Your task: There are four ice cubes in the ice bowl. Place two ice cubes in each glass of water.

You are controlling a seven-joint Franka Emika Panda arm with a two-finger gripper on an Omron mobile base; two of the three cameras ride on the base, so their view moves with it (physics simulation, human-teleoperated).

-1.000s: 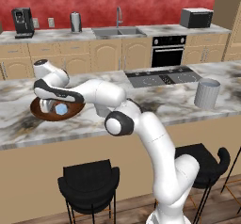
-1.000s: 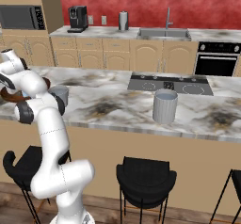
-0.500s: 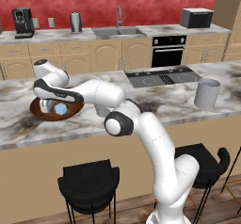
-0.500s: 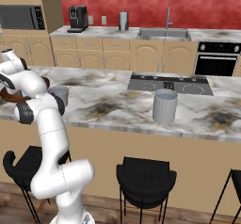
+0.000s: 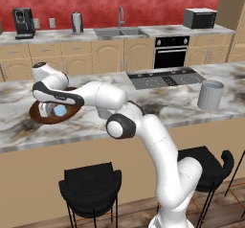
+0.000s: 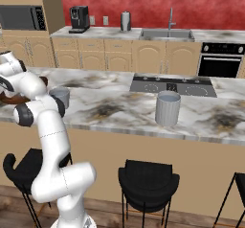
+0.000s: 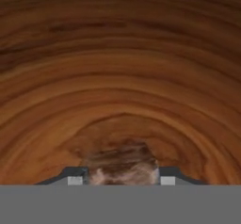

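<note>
A white robot arm reaches far over the marble island to the wooden ice bowl (image 5: 45,113), its gripper (image 7: 121,173) lowered into the dish on the side of the island farthest from the cooktop (image 5: 161,78). In the hand view the two dark fingertips (image 7: 74,176) sit close above the bowl's ringed wooden floor with a pale, blurred patch between them, probably an ice cube, though it is too indistinct to be sure. The jaws stand part-way in, and whether they have clamped on anything cannot be told. From the left base view a pale blue ice cube (image 5: 60,111) shows in the bowl just beside the hand. One grey-blue glass (image 6: 60,97) stands near the bowl, on its cooktop side; the taller glass (image 6: 168,108) stands well apart from the bowl, in front of the cooktop. No cube can be seen in either glass, so the task looks to be at its first pick. To do this step well, the fingers should close squarely on opposite faces of a single cube, low enough to catch its middle without scraping the wood, then lift straight up before swinging toward the nearer glass, since a slick cube may squirt free.
</note>
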